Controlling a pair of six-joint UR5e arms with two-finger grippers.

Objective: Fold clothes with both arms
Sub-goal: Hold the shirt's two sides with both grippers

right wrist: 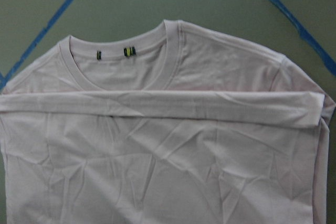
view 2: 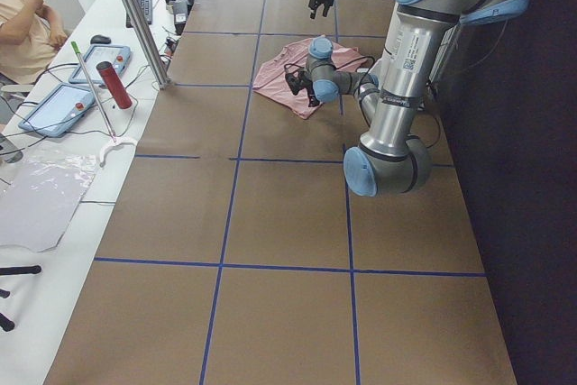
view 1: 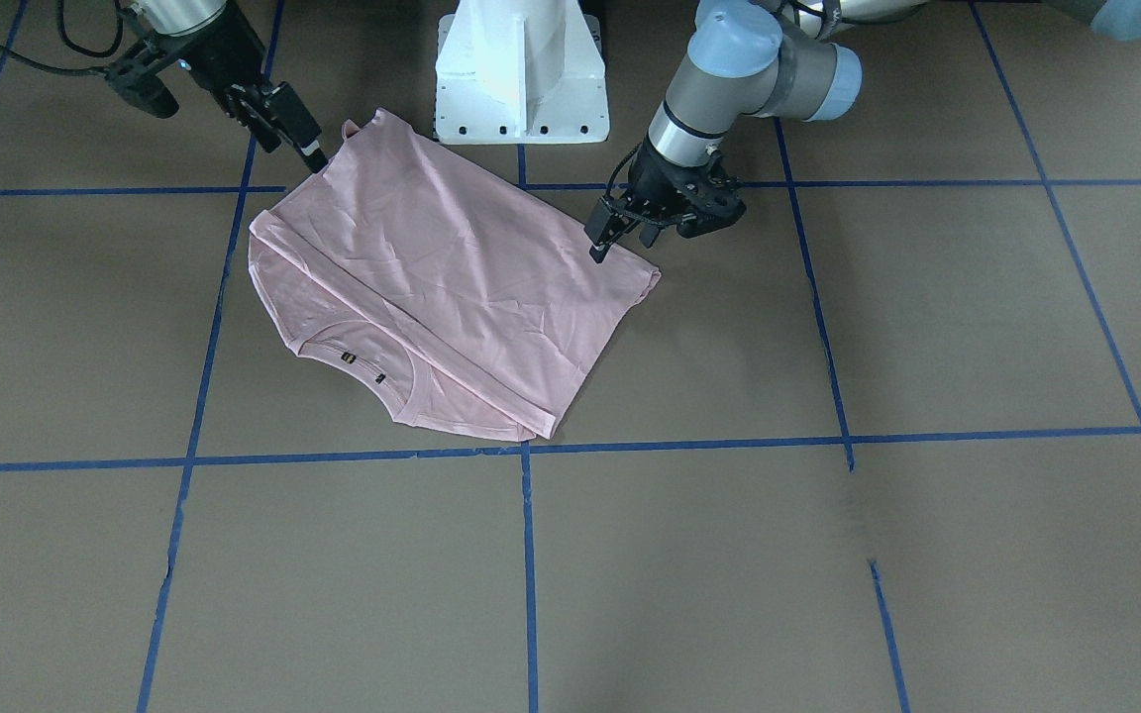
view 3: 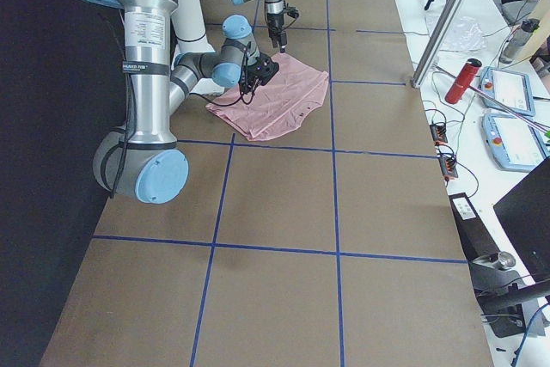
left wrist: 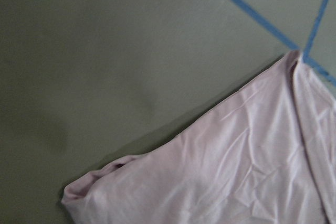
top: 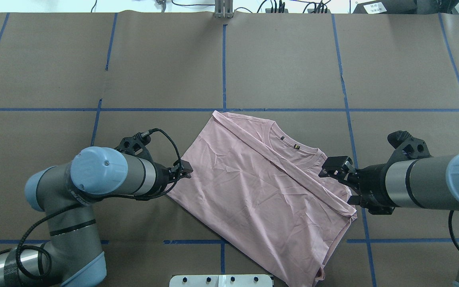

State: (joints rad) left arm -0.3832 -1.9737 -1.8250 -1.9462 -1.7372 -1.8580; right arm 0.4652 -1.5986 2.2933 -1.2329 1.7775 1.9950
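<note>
One pale pink T-shirt lies flat and askew on the brown table cover, about mid-table and just ahead of the white pedestal, between the two grippers. It is folded once: the lower body is brought up over the chest, and its doubled edge runs as a straight band just below the round collar. The collar holds two small labels, and the upper surface is plain and lightly creased. The left gripper hovers at one side corner with its fingers parted and nothing between them. Its wrist view shows that whole side of the shirt, the band's end and the taped cover. The right gripper is at the opposite shoulder with its jaws spread wide and empty. In the overhead view its upper finger overlaps the cloth's edge. The two silver-grey arms, left and right, reach in from either side. Blue tape lines cross the cover in a grid. On the white bench beyond the table's far side are a red cylinder, two control tablets and cables. A seated person's sleeve shows at the edge.
</note>
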